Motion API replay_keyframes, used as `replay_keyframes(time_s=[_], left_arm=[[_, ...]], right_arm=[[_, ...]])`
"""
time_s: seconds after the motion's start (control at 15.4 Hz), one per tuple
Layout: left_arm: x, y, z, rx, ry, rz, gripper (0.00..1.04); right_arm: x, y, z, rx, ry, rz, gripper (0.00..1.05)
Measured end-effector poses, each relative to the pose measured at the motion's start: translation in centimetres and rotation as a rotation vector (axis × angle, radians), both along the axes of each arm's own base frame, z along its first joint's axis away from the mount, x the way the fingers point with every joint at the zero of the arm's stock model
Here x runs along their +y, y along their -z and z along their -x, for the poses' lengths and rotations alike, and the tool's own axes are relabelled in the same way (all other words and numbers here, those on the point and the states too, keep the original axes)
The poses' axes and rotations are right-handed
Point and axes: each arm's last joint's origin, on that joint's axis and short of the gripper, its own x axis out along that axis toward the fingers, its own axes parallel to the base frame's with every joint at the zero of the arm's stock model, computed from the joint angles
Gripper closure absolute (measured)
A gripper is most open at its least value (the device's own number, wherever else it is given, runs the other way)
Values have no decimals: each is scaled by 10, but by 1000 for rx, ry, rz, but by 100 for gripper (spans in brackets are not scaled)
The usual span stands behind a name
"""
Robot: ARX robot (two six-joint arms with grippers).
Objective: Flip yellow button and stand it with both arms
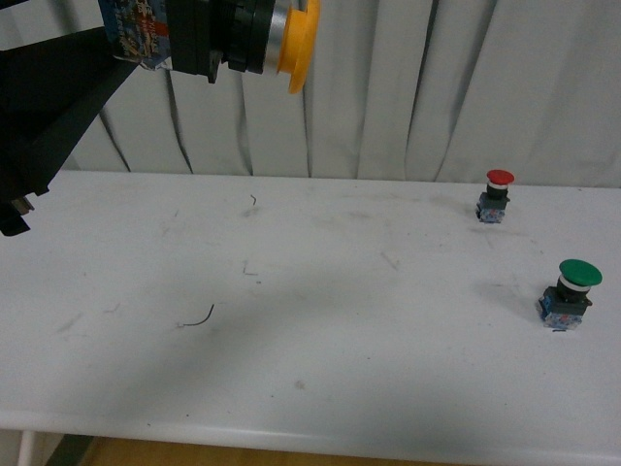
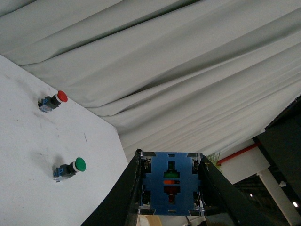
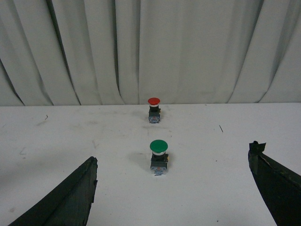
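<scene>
The yellow button (image 1: pixel 294 44) hangs high at the top left of the front view, lying sideways with its yellow cap pointing right, its silver collar and black body behind it. My left gripper (image 1: pixel 146 44) is shut on its blue contact block, whose end face (image 2: pixel 170 181) fills the space between the jaws in the left wrist view. My right gripper (image 3: pixel 171 188) is open and empty, well above the table, its two black fingers (image 3: pixel 70 197) wide apart. It does not show in the front view.
A red-capped button (image 1: pixel 496 195) stands upright at the back right of the white table (image 1: pixel 310 320); a green-capped button (image 1: pixel 571 292) stands upright nearer, at the right edge. Both show ahead of the right gripper: red (image 3: pixel 154 109), green (image 3: pixel 158 156). A grey curtain hangs behind.
</scene>
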Motion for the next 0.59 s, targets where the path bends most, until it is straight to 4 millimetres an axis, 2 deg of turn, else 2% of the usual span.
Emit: replay_keyframes(time_s=[0.52,0.59], left_arm=[[-4,-1,-3,-8,2,-2,74],[-7,-1,-5,-7,7,-5,74]], right_arm=[[-1,-1,-1,-5,-31,-9,6],[-8,-8,-15,-23,-79,-22,6]])
